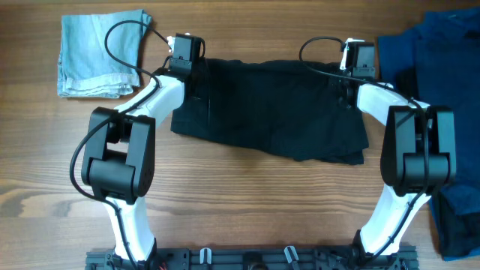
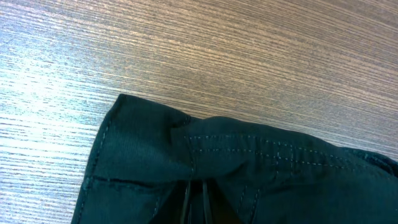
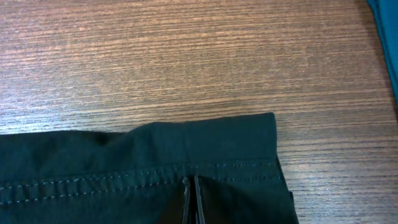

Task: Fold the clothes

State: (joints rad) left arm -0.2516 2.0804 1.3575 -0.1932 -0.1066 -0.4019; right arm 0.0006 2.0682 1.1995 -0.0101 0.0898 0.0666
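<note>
I have the shorts (image 1: 270, 112) lying flat in the middle of the table (image 1: 247, 202), long axis running side to side between the two arms. Both arms are reached out to the far edge. The left gripper (image 2: 196, 194) sits at the far left corner, the right gripper (image 3: 191, 194) at the far right corner. In the left wrist view the fingers are drawn almost together, and the cloth puckers and lifts into a small ridge just ahead of them, so I read that as a closed pinch on the hem. In the right wrist view the fingers are pressed tight together at the stitched edge, next to the square corner, closed empty just over the fabric. From either gripper the rest of the garment spreads back towards the robot's base, with the near edge lying well short of it. That is the relation I care about: once both far corners are held, I judge the fold should carry the far edge straight back over the body to meet the near edge, the two arms moving level so the edge stays parallel. Each arm is nearest its own corner, so neither needs to cross. A folded pale-blue piece (image 1: 101, 56) lies off to the left and a dark-blue heap (image 1: 442, 45) sits just beside the right end, near enough to snag.
</note>
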